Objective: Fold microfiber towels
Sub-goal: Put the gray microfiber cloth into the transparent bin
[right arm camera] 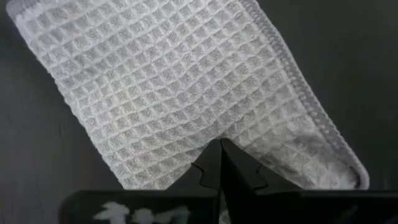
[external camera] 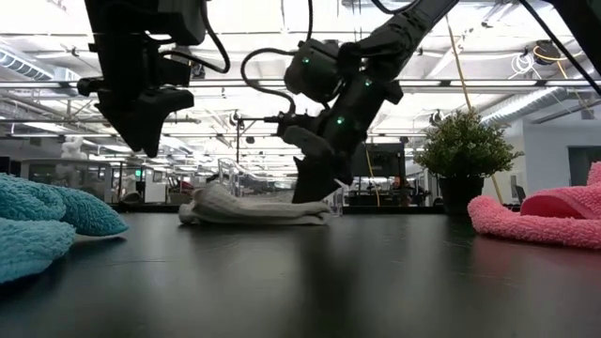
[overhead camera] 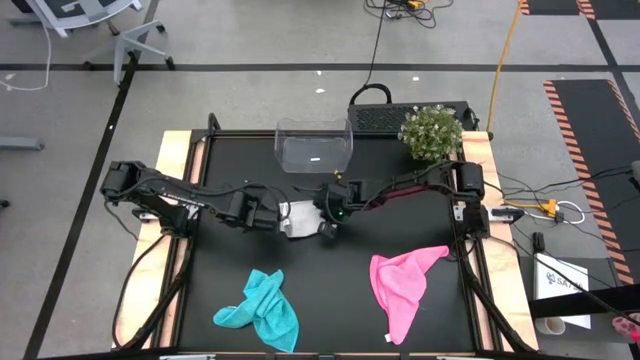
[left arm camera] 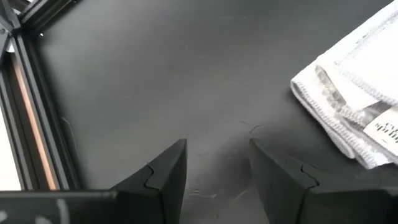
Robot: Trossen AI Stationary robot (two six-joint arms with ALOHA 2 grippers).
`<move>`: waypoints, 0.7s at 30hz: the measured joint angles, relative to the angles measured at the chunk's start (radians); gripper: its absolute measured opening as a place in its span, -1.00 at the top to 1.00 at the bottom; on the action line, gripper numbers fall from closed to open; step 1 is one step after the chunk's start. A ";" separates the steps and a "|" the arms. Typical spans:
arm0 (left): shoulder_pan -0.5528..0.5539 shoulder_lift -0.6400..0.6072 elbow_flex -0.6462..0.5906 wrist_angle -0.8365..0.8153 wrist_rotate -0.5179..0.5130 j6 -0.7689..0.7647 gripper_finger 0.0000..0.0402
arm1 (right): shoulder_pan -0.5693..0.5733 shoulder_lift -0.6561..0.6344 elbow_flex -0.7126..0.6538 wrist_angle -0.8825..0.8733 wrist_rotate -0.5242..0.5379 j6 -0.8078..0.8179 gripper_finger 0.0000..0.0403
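High view looks straight down on the whole bench (overhead camera: 330, 290) from well above; low view sits at bench-top level, facing across into the room. Each wrist view looks close down past its own end effector; all four share the white towel (overhead camera: 300, 218) at bench centre, nearest in right wrist.
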 joint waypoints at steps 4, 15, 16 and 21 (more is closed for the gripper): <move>0.000 0.000 0.000 0.029 0.001 0.001 0.13 | 0.017 -0.011 -0.001 -0.080 0.002 -0.002 1.00; 0.000 0.000 0.000 0.209 0.002 0.083 0.13 | 0.046 -0.154 -0.010 -0.272 0.032 -0.008 1.00; 0.000 0.000 0.000 0.227 0.002 0.093 0.13 | 0.045 -0.171 -0.010 -0.279 0.045 -0.004 1.00; 0.000 0.000 0.000 0.378 -0.006 0.175 0.13 | 0.045 -0.251 -0.009 -0.277 0.055 0.023 1.00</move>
